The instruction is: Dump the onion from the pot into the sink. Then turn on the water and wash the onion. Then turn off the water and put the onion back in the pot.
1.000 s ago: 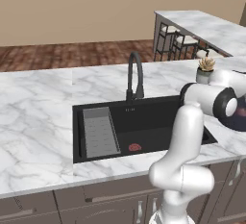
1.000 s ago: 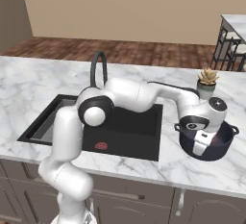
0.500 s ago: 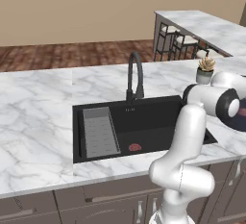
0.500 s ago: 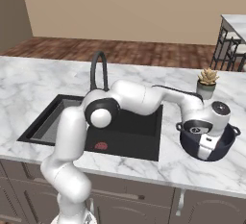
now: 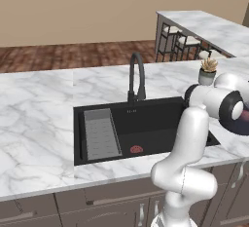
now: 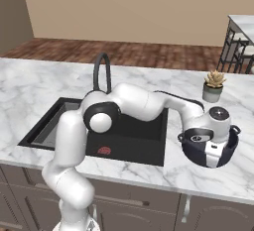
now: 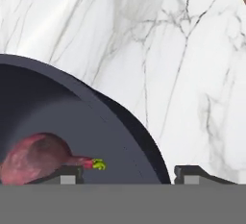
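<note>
A: Your hand [image 7: 125, 174] sits low at the pot [image 6: 198, 154] on the tabletop [image 6: 44, 84], right of the sink [image 6: 129, 143]. One finger is inside the wall near the onion [image 7: 36, 158], the other outside. The jaws stand fairly wide astride the rim, and I cannot tell if they pinch it yet.

B: What could spoil it?

A: A thin rim grip may slip when you tilt, so the pot could drop or swing.

B: Which view helps you?

A: The hand view shows the onion and the straddled rim; the right base view shows where the pot stands but hides the fingers.

Onion [image 7: 36, 158] (reddish) inside dark pot [image 7: 110, 127]
</note>
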